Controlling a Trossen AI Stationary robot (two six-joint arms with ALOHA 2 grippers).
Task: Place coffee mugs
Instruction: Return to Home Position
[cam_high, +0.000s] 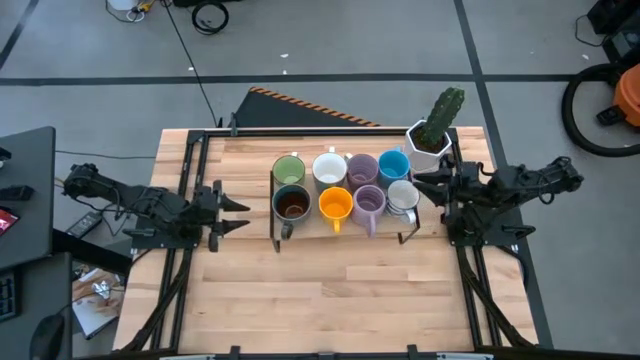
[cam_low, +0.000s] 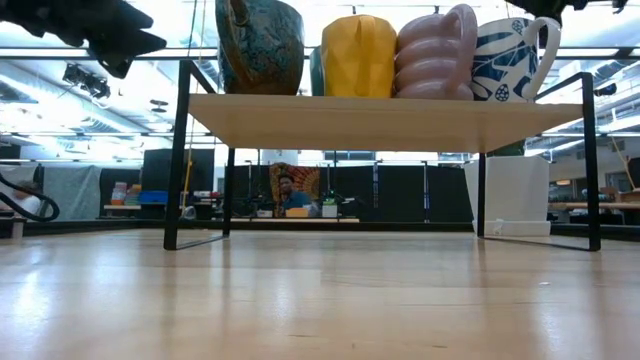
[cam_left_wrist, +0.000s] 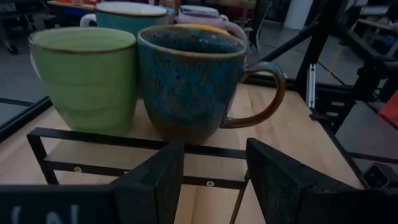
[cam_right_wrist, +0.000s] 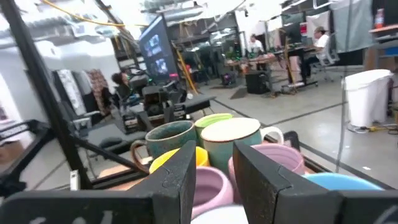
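Note:
Eight coffee mugs stand in two rows on a black-framed wooden rack (cam_high: 276, 240) at the table's far middle. The far row is green (cam_high: 289, 168), white (cam_high: 329, 167), lavender (cam_high: 362, 168) and blue (cam_high: 393, 163). The near row is dark brown (cam_high: 291, 205), orange (cam_high: 335, 205), lavender (cam_high: 369, 200) and white-grey (cam_high: 402, 195). My left gripper (cam_high: 240, 215) hovers open just left of the rack, level with the dark mug (cam_left_wrist: 189, 81), and holds nothing. My right gripper (cam_high: 424, 186) stands open at the rack's right end, also with nothing in it, looking over the mugs (cam_right_wrist: 230, 140).
A cactus in a white hexagonal pot (cam_high: 432, 135) stands at the table's far right, close behind my right gripper. The rack's black legs (cam_low: 176, 150) reach down to the table. Bare wood (cam_high: 330, 300) fills the table's near half. A person (cam_low: 288, 190) sits in the room beyond.

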